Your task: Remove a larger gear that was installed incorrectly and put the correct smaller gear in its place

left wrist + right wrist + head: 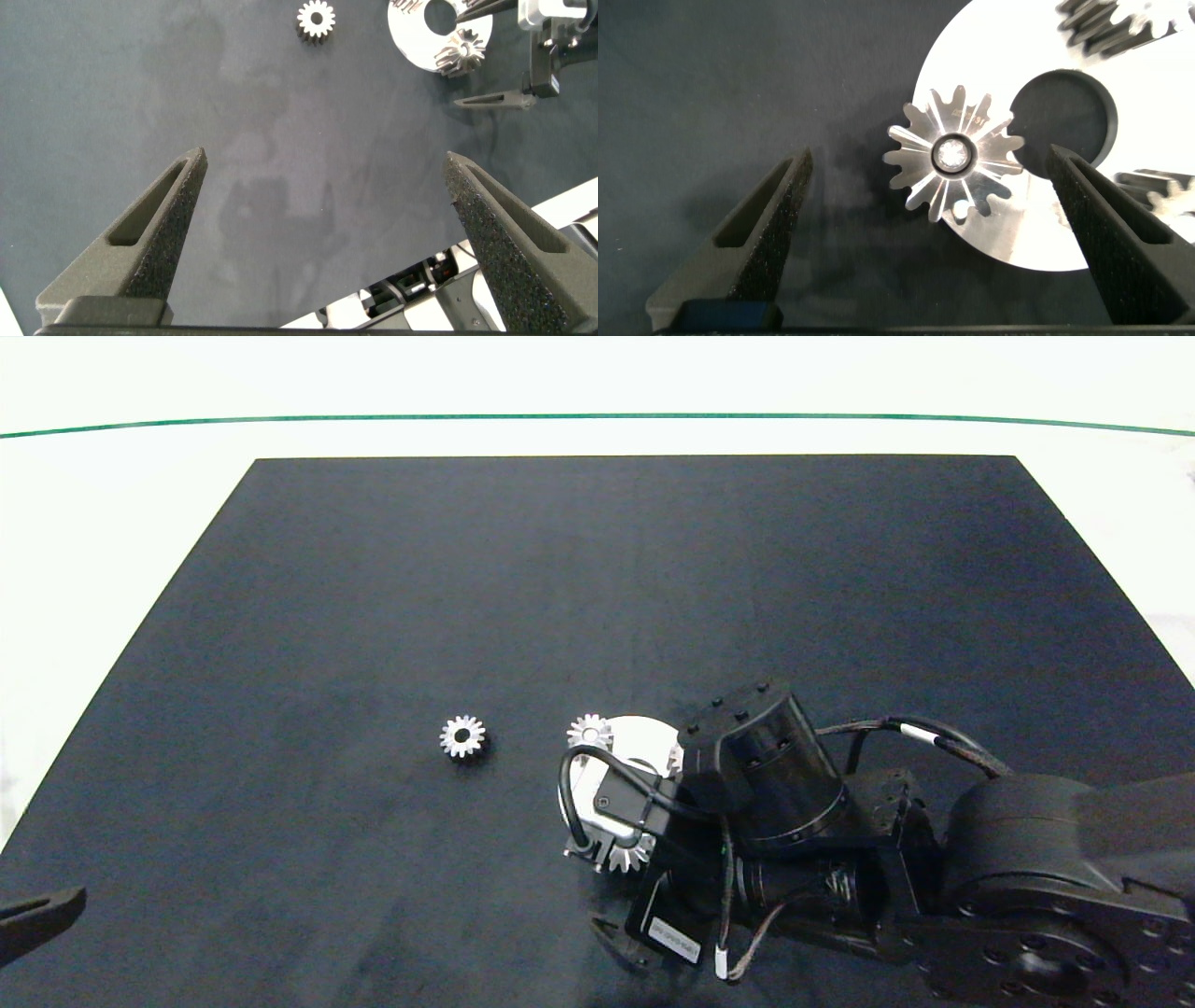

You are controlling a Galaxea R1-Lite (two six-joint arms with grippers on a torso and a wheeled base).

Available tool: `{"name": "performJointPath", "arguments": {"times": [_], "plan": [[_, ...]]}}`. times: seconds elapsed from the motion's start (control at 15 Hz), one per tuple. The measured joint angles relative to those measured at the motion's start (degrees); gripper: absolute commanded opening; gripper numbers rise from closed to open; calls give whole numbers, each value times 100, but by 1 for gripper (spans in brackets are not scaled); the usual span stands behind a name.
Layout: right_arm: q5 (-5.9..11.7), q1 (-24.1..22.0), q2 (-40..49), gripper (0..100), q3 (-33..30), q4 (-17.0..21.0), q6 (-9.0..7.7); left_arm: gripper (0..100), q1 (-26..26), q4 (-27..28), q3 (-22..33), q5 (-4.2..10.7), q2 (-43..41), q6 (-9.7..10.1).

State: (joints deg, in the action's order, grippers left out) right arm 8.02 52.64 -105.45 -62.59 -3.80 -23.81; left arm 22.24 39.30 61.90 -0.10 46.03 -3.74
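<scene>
Right gripper point(929, 233) hovers, fingers spread wide, over the larger gear point(952, 154) mounted on the silver disc point(1036, 229) — left gripper point(327, 238) idles, equally open, while the smaller gear point(463, 736) lies apart.

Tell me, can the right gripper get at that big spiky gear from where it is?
Probably yes. The right gripper is open, and the larger gear sits on the round silver plate between its fingers with nothing blocking them.
</scene>
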Motion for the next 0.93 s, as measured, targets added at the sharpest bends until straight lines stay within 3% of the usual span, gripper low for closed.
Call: {"name": "performJointPath", "arguments": {"times": [0.8, 0.93], "plan": [[10, -116, -72, 75, 18, -243, 6, 100, 0, -177, -39, -12, 2, 6], [18, -118, -72, 70, 21, -269, 6, 100, 4, -185, -52, -133, -1, 35]]}}
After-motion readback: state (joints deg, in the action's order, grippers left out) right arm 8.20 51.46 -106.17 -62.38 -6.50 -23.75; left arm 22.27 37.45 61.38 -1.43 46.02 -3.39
